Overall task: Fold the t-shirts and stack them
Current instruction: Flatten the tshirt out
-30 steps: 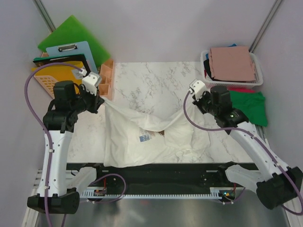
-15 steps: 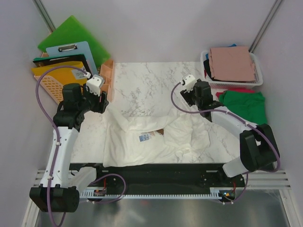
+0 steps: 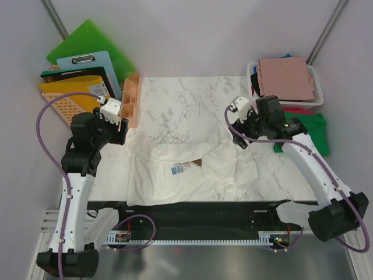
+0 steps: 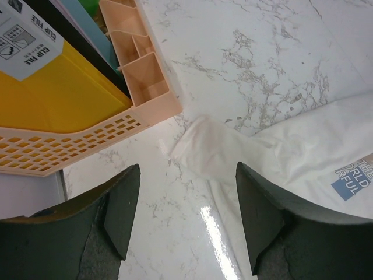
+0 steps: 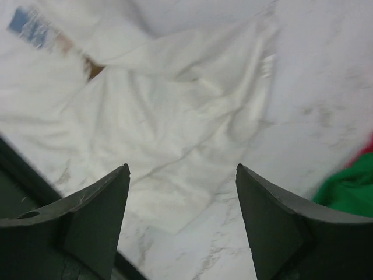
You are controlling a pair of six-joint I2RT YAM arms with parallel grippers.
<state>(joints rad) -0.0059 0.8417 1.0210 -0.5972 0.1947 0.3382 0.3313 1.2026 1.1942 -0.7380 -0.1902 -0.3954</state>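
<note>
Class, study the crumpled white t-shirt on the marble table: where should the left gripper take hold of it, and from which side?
Probably the sleeve tip jutting from the white t-shirt toward the peach organiser, taken from above. It lies as a free, flat flap on bare table, just ahead of the open left gripper.

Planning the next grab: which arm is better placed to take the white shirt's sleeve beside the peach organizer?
Left, probably: the left gripper, open, hangs directly over that sleeve; the right gripper, also open, is over the white shirt's opposite side.
</note>
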